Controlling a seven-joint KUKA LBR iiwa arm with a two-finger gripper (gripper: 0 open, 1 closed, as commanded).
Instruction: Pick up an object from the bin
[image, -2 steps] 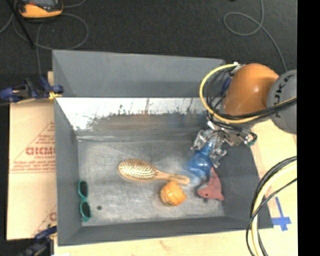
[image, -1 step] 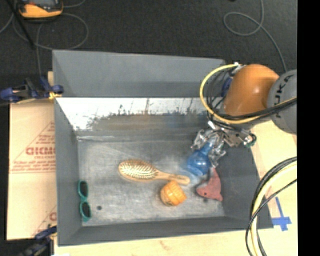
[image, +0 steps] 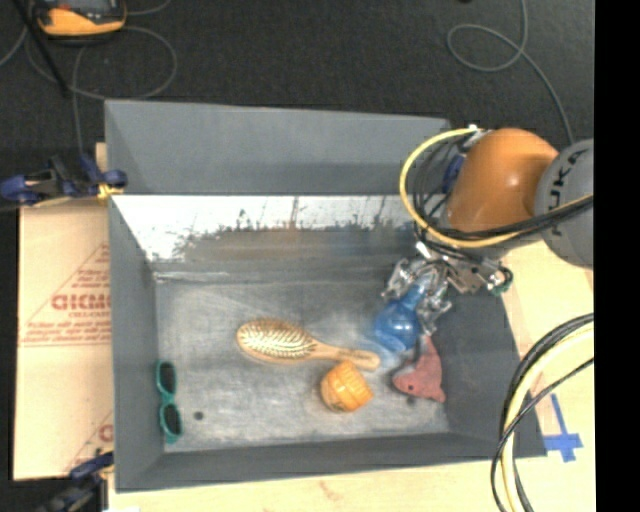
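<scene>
A pair of green sunglasses (image: 167, 402) lies nearest, in the near-left corner of the grey bin (image: 250, 415), with a round orange ridged thing (image: 346, 387) and a small red fish-shaped toy (image: 421, 376) further right along the near side. A tan hairbrush (image: 290, 343) lies mid-floor, its handle pointing right. At the right, the gripper (image: 418, 292) sits low over the far end of a blue rounded thing (image: 395, 328), just beyond the red toy; whether it is open or closed I cannot tell.
</scene>
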